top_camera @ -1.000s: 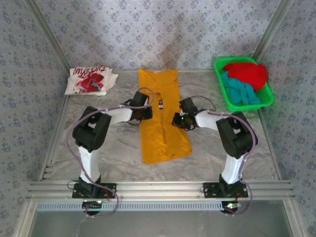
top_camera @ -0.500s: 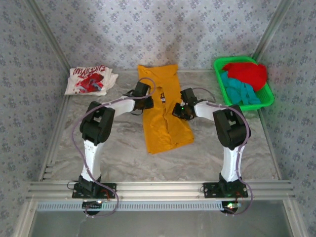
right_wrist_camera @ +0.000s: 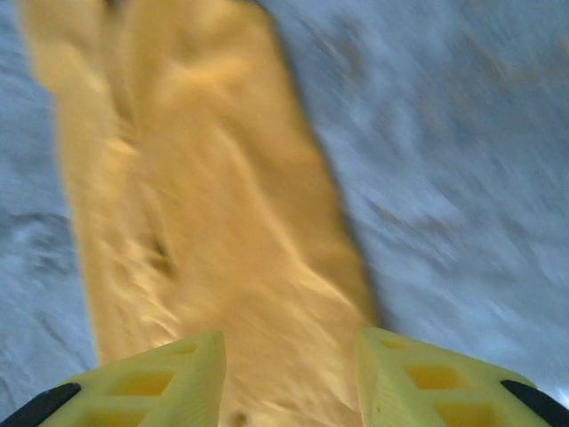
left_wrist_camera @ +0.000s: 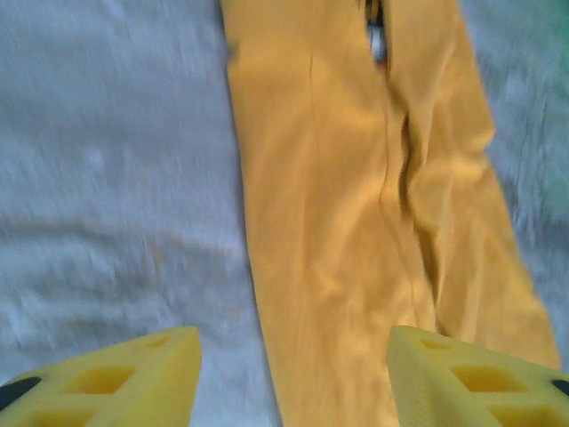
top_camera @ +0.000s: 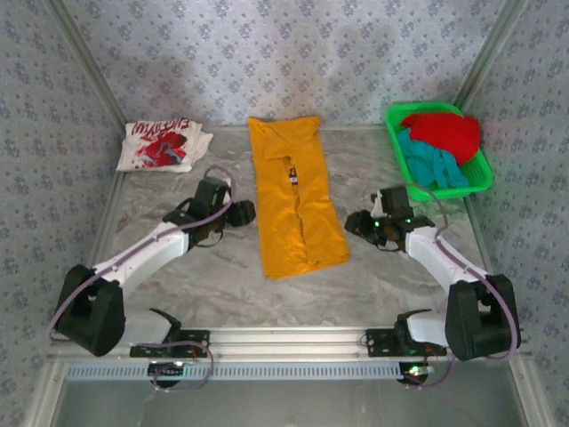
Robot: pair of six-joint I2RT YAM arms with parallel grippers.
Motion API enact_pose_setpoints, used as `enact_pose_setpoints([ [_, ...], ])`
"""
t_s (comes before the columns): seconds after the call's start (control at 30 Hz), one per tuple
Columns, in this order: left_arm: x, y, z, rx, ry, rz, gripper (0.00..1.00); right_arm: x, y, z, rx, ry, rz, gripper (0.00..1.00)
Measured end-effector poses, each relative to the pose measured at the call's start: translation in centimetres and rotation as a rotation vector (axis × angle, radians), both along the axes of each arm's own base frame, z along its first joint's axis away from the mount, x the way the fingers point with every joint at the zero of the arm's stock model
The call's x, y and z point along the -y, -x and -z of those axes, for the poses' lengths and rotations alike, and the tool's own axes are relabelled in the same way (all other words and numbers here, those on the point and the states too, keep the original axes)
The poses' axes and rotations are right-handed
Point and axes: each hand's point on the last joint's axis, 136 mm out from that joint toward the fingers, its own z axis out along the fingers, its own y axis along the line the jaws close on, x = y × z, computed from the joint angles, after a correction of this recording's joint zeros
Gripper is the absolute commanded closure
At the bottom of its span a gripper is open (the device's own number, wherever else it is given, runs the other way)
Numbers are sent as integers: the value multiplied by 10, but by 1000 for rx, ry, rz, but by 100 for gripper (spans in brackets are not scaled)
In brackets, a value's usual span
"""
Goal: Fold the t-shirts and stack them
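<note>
Since the table (top_camera: 178, 285) gives plenty of bare room along its near edge, the next fold can be made where the cloth lies. The yellow tee (top_camera: 292, 200) lies in the middle as a long narrow strip, folded lengthwise, one end at the far edge and the other pointing at the near edge and drifting a little to the right. The basket (top_camera: 444, 189) sits in the far right corner with a red tee (top_camera: 444, 129) and a teal tee (top_camera: 431, 160) in it, and a folded white tee (top_camera: 164, 145) lies in the far left corner. The left gripper (top_camera: 242, 213) hovers just left of the strip and the right gripper (top_camera: 357, 224) just right of it, both with fingers apart and nothing between them; in the wrist views the yellow cloth lies beyond the spread pads. The step in hand looks like the cross fold, near end carried over to the far end. To do it well, each gripper should probably drop to its own corner of the near end and pinch every layer, since the two flaps meet loosely along the middle and a shallow bite could peel off only the top one. Lifting both corners together, low and level, and straightening the skewed end before laying it down should keep the edges matched and the packet square enough to stack on the white one.
</note>
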Motion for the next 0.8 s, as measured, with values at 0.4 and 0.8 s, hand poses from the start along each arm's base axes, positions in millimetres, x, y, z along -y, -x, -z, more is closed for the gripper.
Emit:
enact_pose_setpoints([
  [0.4, 37, 69, 53, -254, 15, 132, 45, 0, 32, 29, -152, -82, -79, 53],
  [0.8, 57, 89, 90, -349, 4, 163, 47, -12, 40, 51, -198, -131, -139, 52],
])
